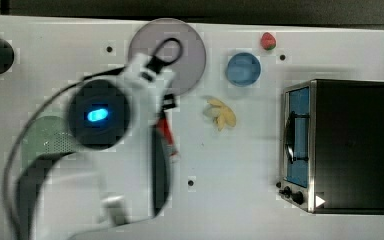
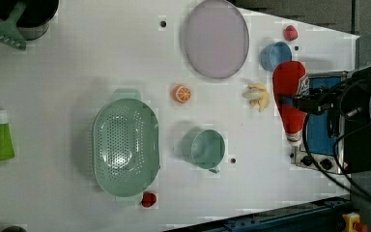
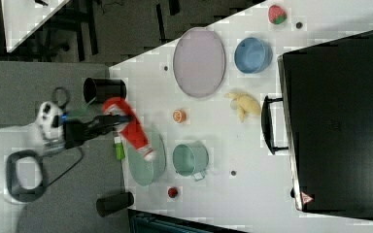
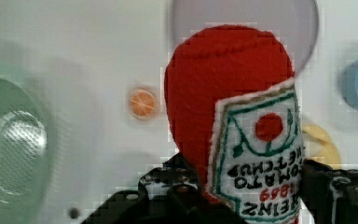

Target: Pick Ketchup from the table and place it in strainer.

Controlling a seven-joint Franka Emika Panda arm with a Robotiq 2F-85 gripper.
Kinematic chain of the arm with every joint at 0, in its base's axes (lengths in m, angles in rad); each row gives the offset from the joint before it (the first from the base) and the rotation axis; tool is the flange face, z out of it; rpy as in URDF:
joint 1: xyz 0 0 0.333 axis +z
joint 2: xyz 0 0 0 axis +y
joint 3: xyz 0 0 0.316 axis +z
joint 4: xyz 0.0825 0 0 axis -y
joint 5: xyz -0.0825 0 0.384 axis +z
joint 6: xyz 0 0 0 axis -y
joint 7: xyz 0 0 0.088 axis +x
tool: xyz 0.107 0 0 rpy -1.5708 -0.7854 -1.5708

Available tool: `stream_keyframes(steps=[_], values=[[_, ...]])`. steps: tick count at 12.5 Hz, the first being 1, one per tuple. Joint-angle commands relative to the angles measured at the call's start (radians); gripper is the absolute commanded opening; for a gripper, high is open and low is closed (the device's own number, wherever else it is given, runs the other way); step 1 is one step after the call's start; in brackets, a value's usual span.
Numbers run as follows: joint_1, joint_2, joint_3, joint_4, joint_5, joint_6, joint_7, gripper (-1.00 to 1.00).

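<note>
The Ketchup (image 2: 290,99) was off the table, a red plush bottle with a white stitched label, carried in the air by the gripper (image 2: 300,101), whose black fingers (image 4: 177,196) pinched it from both sides across the labelled part of its body. In the left view the bottle hung lengthwise with its rounded base toward the blue bowl (image 2: 275,55) and its pale cap end toward the toaster oven (image 2: 335,125), well apart from the strainer (image 2: 125,147). In the right view the bottle sat tilted with its cap end over the edge of the pale green basket, though how high above it cannot be told. The strainer lay on the white table (image 2: 77,63), its perforated base bare. Just beside it in the left view stood the teal mug (image 2: 206,149), with a small orange slice (image 2: 182,93) between the basket and the grey plate (image 2: 216,38). A small red blob (image 2: 148,198) lay near the basket's lower end. A yellow banana-like piece (image 2: 258,95) rested near the blue bowl, and a strawberry (image 2: 290,33) sat beyond that bowl by the table's edge. At the left view's left edge were a green bottle (image 2: 0,136) and a dark pot (image 2: 26,17) with a green rake-like tool (image 2: 5,31).
</note>
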Motion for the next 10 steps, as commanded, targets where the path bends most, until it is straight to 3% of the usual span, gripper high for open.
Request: stream_keyframes(steps=[1,6,10], values=[[0.064,0.072,0.122,-0.028,-0.002,-0.041,0.347,0.21],[0.087,0.215,0.314,-0.019,-0.001,0.12,0.721,0.21],[0.126,0.377,0.361,-0.019,-0.046,0.258,0.86,0.21]])
